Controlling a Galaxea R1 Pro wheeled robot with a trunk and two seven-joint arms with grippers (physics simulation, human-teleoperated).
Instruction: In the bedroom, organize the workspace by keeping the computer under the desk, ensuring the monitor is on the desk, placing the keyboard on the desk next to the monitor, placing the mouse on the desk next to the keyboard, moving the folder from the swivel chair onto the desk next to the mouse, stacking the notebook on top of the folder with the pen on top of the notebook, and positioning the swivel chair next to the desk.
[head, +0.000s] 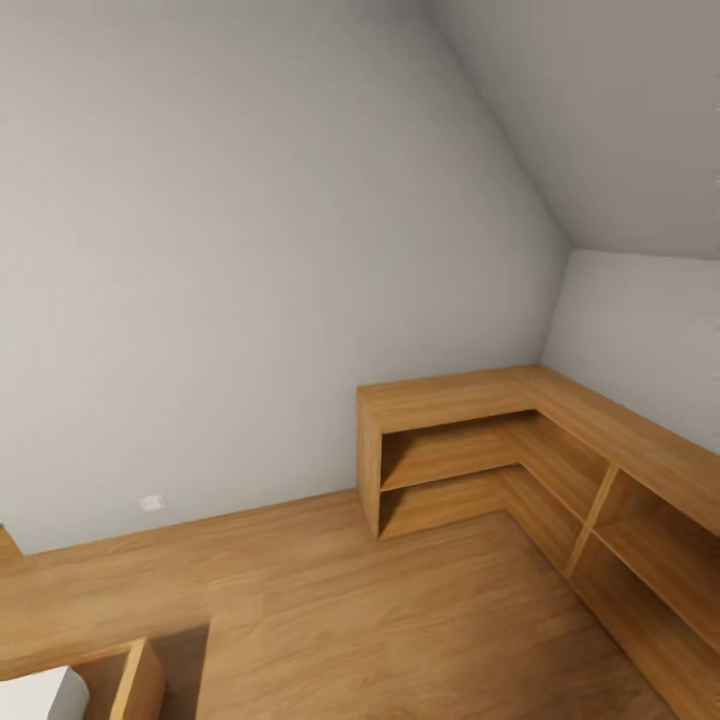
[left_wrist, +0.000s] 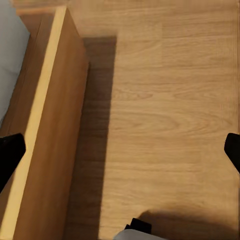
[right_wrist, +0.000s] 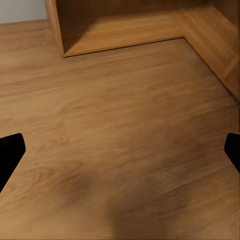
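Wood-plank floor (head: 330, 610) is filling the near ground in the head view, with a wooden box-like frame (head: 130, 680) sitting at the near left corner and something pale grey (head: 35, 695) lying inside it. Farther back, an L-shaped wooden shelving unit (head: 520, 440) is standing in the room corner against the grey walls (head: 230, 250), its open compartments facing the floor; a small white outlet (head: 151, 502) is sitting low on the left wall. Left gripper (left_wrist: 120, 150) is hanging over bare floor beside the wooden frame (left_wrist: 45, 135), its two black fingertips (left_wrist: 9, 152) spread wide and holding nothing. Right gripper (right_wrist: 120, 150) is likewise hanging wide open over floor, empty, facing the lower shelf (right_wrist: 120, 30) of the corner unit. Desk, chair, folder and the other task things are not appearing here.
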